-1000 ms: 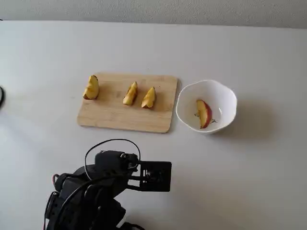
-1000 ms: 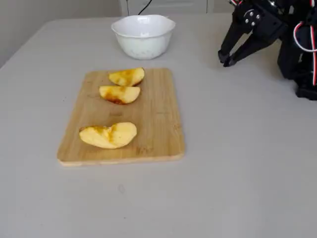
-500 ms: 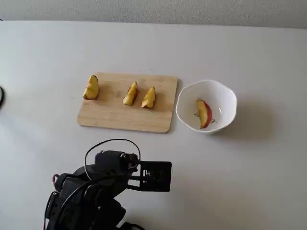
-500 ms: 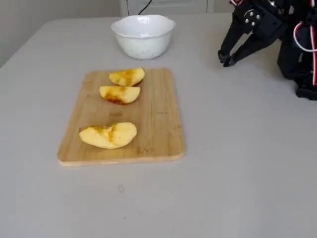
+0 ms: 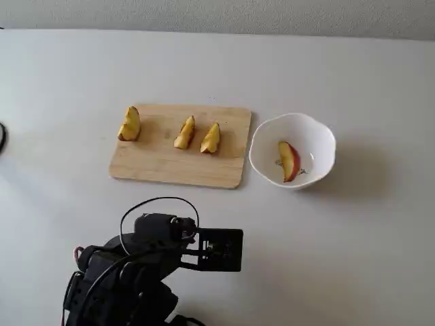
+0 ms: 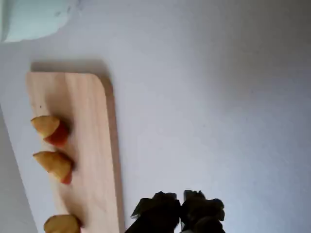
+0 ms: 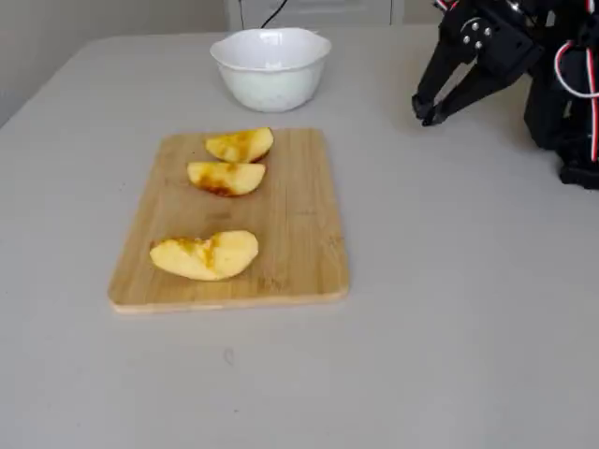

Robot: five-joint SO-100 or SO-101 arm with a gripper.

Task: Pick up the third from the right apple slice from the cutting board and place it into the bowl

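The apple slice (image 5: 290, 161), pale flesh with a red skin edge, lies inside the white scalloped bowl (image 5: 326, 136), right of the cutting board (image 5: 156, 159). In the other fixed view the bowl (image 7: 271, 70) hides the slice. Three yellow wedges stay on the board: a chunkier one (image 5: 129, 123) at the left and two slimmer ones (image 5: 184, 132) (image 5: 211, 138). My gripper (image 7: 426, 112) is shut and empty, held above the bare table, well apart from the board (image 7: 290, 215) and the bowl. In the wrist view the gripper (image 6: 182, 213) hangs right of the board's edge (image 6: 87, 121).
My arm's base (image 5: 129, 278) sits at the front edge of the table in a fixed view. The wrist view shows the bowl (image 6: 34, 19) at the top left. The grey table (image 5: 353, 258) is bare around the arm.
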